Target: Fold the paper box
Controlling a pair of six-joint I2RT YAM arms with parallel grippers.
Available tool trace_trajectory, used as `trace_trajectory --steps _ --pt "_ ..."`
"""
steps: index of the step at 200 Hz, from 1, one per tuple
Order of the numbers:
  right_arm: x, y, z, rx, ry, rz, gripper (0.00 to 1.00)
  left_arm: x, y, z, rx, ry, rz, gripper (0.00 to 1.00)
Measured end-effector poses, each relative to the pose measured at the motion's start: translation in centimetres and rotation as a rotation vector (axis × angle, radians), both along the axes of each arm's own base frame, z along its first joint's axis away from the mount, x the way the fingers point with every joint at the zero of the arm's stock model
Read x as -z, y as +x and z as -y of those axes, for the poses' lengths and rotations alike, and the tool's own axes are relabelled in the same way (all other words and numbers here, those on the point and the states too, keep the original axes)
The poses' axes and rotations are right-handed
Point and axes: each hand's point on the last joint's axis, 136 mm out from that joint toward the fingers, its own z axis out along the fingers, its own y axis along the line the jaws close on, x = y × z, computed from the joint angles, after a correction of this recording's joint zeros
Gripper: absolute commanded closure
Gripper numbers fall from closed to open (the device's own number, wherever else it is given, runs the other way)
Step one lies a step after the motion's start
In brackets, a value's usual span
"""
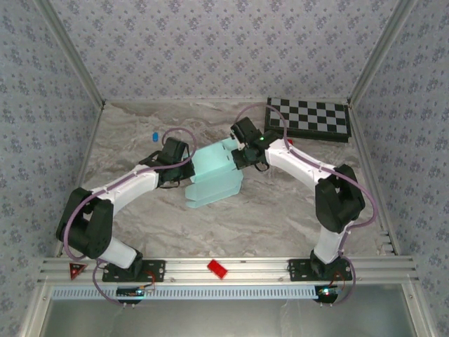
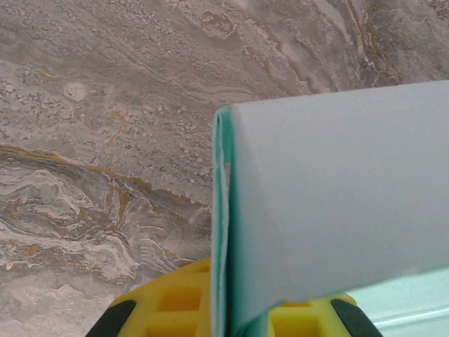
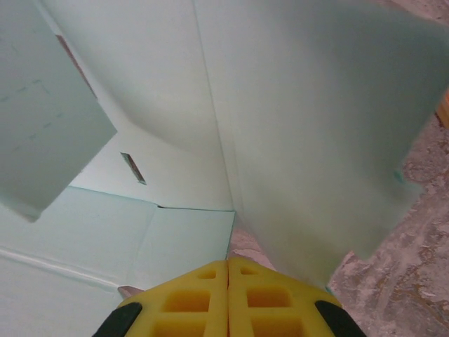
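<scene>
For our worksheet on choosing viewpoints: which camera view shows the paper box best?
The top view: nearly the whole paper box shows, partly folded. The left wrist view gives one folded edge close up; the right wrist view, inner panels and a slot.

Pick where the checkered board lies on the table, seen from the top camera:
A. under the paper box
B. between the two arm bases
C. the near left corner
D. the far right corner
D: the checkered board lies flat at the far right corner of the table, apart from the paper box in the middle.
</scene>
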Motion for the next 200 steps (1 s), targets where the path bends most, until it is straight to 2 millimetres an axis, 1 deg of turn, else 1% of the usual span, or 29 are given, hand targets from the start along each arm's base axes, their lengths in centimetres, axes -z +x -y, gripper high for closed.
trace_trajectory --steps 69,94,132,200 --pt "-0.5 0.6 -1.7 -0.037 0.173 -0.014 0.93 0.2 -0.1 0.0 0.002 0.004 -0.006 1.00" --pt "-0.8 0.6 -2.2 -0.050 0.219 -0.022 0.92 0.2 0.0 0.0 0.003 0.003 -0.005 1.00" --pt "-1.2 0.4 -3.1 -0.071 0.267 -0.032 0.93 0.2 0.0 0.2 0.007 -0.004 -0.006 1.00" --pt "-1.7 -0.1 -4.4 -0.114 0.327 -0.048 0.93 0.0 0.4 1.0 0.027 -0.041 0.006 1.00"
